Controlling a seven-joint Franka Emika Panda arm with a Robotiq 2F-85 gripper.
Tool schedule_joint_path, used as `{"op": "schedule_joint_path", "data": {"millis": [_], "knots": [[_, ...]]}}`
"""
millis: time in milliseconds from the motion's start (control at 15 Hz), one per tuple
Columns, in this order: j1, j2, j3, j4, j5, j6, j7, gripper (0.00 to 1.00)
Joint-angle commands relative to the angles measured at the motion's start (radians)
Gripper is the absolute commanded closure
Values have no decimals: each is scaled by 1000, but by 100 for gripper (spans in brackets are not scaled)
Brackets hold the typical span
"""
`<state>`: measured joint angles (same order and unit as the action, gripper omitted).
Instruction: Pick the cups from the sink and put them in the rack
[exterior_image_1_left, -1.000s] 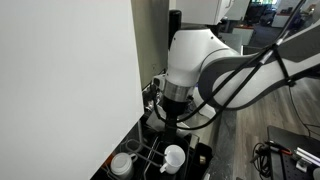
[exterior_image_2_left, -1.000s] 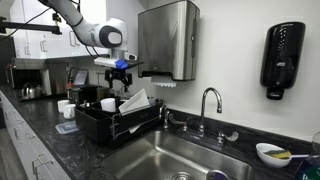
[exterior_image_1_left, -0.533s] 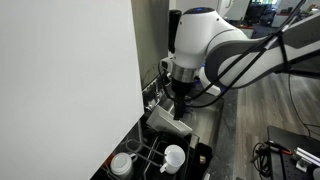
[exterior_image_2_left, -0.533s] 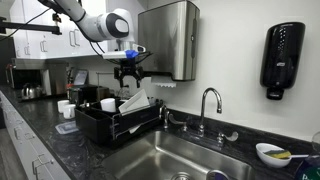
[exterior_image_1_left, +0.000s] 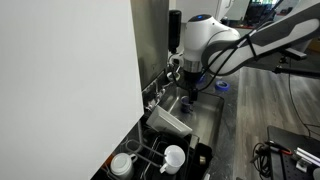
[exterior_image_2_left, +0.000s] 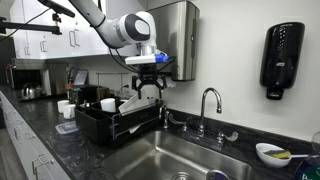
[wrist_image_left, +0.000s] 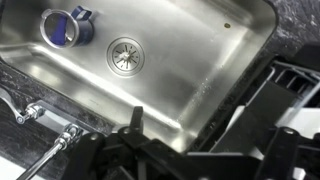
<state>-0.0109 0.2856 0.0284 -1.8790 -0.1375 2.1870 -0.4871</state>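
1. The gripper (exterior_image_2_left: 150, 86) hangs in the air above the end of the rack (exterior_image_2_left: 100, 126) that meets the sink (wrist_image_left: 200, 40). Its jaws are spread wide and nothing is between them.
2. The wrist view looks straight down into the sink. The blue cup (wrist_image_left: 60, 26) sits on the floor of the basin, close to the drain (wrist_image_left: 127, 55), with its purplish inside facing up towards the camera and its handle towards the open basin.
3. A white cup (exterior_image_1_left: 173, 157) stands in the rack, at the end away from the sink. Judging by that, half of the job looks done and the blue cup is the one left.
4. The step in hand looks like the approach: the empty gripper is crossing from the rack to the sink for the blue cup.
5. The next move calls for travelling along the basin to the cup, keeping clear of the tap (exterior_image_2_left: 208, 100) at the back edge. The gripper then has to drop with the jaws astride the cup's rim or wall.
6. The cup has open basin floor around it, with room for one finger outside, and the other probably has to go inside the cup. The handle also needs to stay out of the pinch.
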Motion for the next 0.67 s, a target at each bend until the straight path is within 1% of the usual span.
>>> {"op": "schedule_joint_path", "data": {"millis": [0,67,267,600], "knots": [[-70,84,-11,1,6,-12,-130,0],[-85,107,-17,0,3,-14,-147,0],[-117,166,-39,-12,-10,-4,-143,0],[-162,231,-48,-16,-14,3,-184,0]]}}
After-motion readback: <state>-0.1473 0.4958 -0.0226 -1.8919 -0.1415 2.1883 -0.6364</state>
